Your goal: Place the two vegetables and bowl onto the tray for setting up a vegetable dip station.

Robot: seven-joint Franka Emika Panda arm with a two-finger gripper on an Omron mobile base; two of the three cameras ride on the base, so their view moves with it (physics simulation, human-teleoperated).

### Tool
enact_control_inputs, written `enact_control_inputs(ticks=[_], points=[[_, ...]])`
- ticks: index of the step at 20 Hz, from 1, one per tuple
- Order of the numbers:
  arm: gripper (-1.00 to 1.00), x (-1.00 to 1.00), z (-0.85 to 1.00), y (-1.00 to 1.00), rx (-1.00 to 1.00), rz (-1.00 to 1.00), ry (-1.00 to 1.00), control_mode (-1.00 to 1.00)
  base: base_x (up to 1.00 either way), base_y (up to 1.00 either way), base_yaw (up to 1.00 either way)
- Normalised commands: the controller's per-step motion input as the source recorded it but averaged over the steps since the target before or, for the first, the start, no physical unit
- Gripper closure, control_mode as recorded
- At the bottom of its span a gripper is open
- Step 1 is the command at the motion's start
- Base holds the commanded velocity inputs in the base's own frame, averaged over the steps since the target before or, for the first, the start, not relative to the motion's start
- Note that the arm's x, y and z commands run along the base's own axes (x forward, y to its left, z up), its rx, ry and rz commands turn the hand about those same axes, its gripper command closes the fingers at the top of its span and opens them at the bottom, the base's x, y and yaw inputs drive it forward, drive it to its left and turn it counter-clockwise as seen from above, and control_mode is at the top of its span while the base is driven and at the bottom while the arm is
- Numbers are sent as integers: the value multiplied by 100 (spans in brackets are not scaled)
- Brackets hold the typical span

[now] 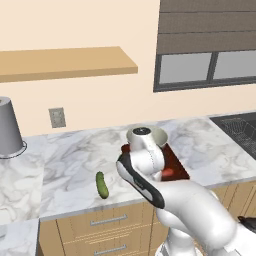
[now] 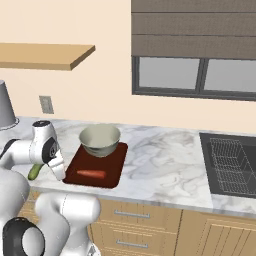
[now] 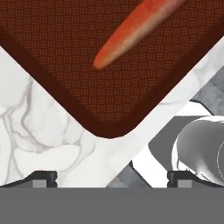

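Note:
The dark reddish-brown tray [image 2: 114,167] lies on the marble counter. The greyish-green bowl [image 2: 100,140] stands on its far half, and the orange-red carrot [image 2: 91,174] lies on its near half. In the hand view the carrot [image 3: 135,30] sits near a rounded corner of the tray [image 3: 65,57]. My gripper [image 3: 113,178] hangs above that corner, open, with nothing between its fingers. The dark green cucumber [image 1: 102,185] lies on the bare counter to the left of the tray, apart from it. In the right base view my arm partly hides the cucumber [image 2: 35,172].
A tall grey metal cylinder [image 1: 9,127] stands at the far left of the counter. A sink with a wire rack [image 2: 232,165] lies to the right. A wooden shelf [image 1: 65,62] hangs on the wall above. The counter's front edge runs just below the cucumber.

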Motion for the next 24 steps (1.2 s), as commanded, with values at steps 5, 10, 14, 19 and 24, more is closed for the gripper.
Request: enact_control_inputs(ticks=[5, 10, 14, 19, 24], points=[[-100, 20, 0, 40, -3, 17, 0, -100, 0, 0, 0], [-100, 20, 1, 32, -1, 17, -2, -100, 0, 0, 0], [-100, 17, 0, 30, 0, 18, 0, -100, 0, 0, 0], [-100, 12, 0, 30, 0, 16, -2, -100, 0, 0, 0], [-100, 10, 0, 31, 0, 12, -1, -100, 0, 0, 0]])
